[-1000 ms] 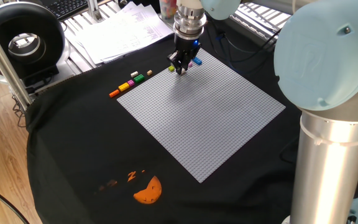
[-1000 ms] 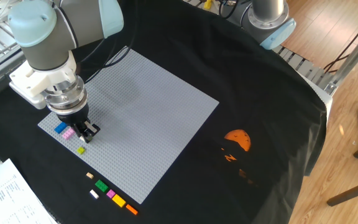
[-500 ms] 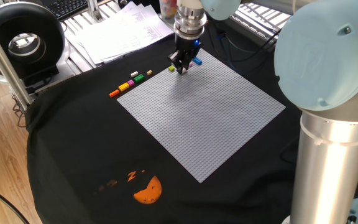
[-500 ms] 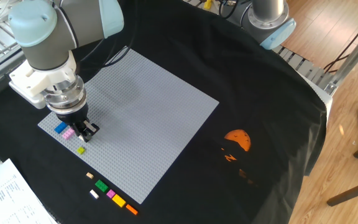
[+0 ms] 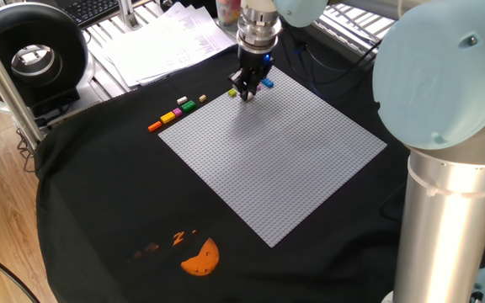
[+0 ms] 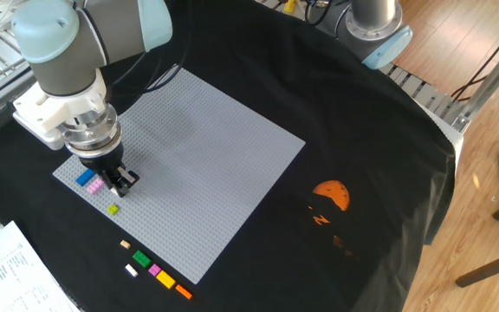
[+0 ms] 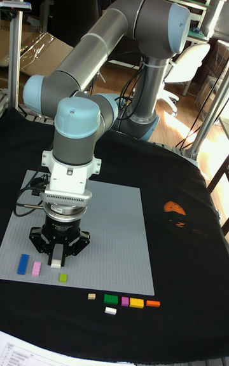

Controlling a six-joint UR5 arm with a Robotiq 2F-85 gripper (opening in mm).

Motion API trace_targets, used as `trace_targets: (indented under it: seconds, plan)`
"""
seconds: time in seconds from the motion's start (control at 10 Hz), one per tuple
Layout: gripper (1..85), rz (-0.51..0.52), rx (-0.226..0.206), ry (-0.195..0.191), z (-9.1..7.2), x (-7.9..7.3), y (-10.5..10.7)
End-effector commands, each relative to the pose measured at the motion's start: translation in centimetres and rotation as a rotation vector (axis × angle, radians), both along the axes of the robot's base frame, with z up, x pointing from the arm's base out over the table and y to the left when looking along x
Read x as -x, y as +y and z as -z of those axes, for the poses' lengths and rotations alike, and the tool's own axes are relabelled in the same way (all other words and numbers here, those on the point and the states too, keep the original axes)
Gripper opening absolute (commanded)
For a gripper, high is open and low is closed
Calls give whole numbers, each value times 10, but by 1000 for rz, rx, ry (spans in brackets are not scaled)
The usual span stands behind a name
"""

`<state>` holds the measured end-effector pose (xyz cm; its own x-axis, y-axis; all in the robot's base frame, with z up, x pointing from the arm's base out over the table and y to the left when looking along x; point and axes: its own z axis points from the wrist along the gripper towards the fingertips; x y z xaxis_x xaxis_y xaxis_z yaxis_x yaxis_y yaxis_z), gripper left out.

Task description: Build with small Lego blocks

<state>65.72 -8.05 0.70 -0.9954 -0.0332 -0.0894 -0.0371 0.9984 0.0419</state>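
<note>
- Blue block [image 7: 24,263], pink block [image 7: 36,268] and green block [image 7: 63,277] sit on the baseplate [image 7: 114,239] along its near edge: three.
- Gripper [image 7: 58,257], low over them, seems to pinch something white; uncertain. Misaligned studs could make it skid.
- Six more blocks [image 7: 130,302] lie on the tabletop's black cloth [image 7: 184,302], to the right.

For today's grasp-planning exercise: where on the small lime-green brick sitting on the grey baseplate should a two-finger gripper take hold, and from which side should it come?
Probably from straight above, closing the fingers on two opposite side walls of the lime-green brick. It sits low and flat on the baseplate, so only its sides offer grip. The pink brick stands apart from the lime-green one, leaving finger room. The gripper hovers nearby.
</note>
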Motion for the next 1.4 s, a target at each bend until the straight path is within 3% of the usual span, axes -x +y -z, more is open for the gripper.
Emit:
trace_targets:
  seconds: [0.0,0.3,1.3]
  plan:
    - [110,7,-13,-2,-2,0,2]
    - [110,2,6,-11,1,-3,-3]
    - [110,-6,-14,7,-1,3,2]
